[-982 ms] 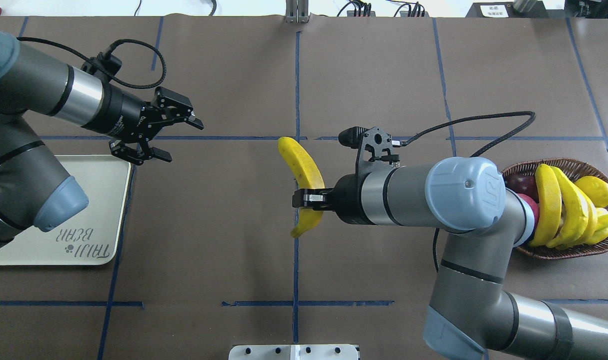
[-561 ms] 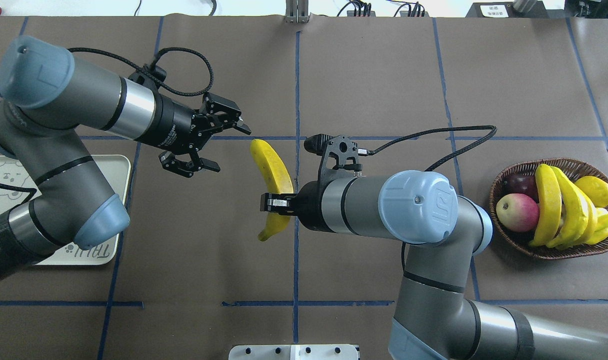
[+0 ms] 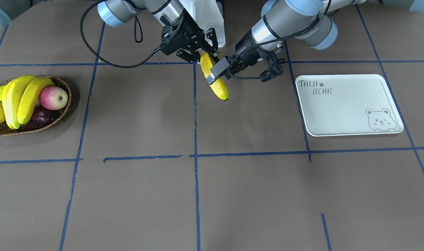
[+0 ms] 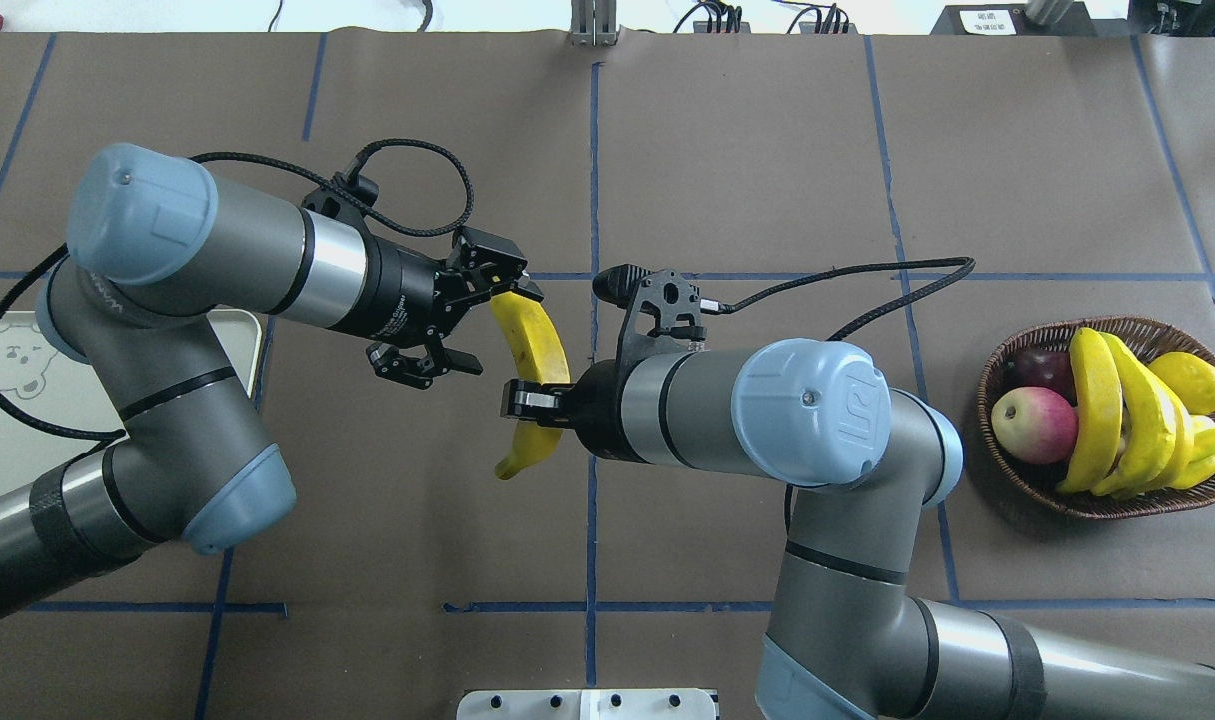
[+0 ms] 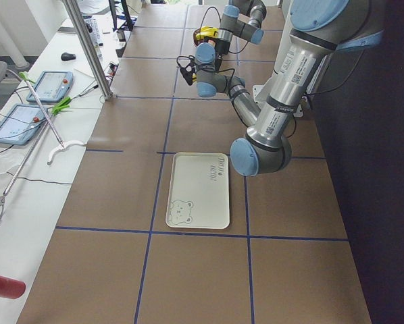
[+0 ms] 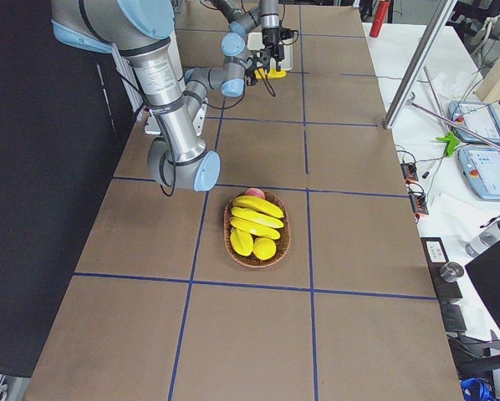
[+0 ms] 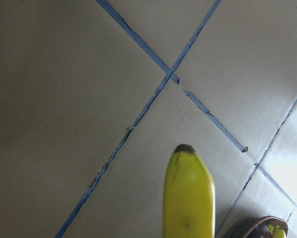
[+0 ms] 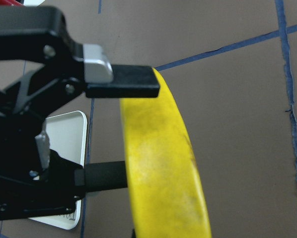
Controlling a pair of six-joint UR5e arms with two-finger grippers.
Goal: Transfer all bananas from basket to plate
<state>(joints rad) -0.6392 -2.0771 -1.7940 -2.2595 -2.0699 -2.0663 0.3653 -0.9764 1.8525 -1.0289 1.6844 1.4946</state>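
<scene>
Banana hung above the table, well apart from the plate on its basket side, clamped in the right claw, while the left claw stood apart astride its end, so the left should probably have closed firmly before the right let go.

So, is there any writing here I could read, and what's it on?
"TAIJI BEAR": on the white tray, beside a bear-face drawing.
Small lettering on the left arm: too blurred to read.
White label, top right of the overhead view: too small to read.
</scene>
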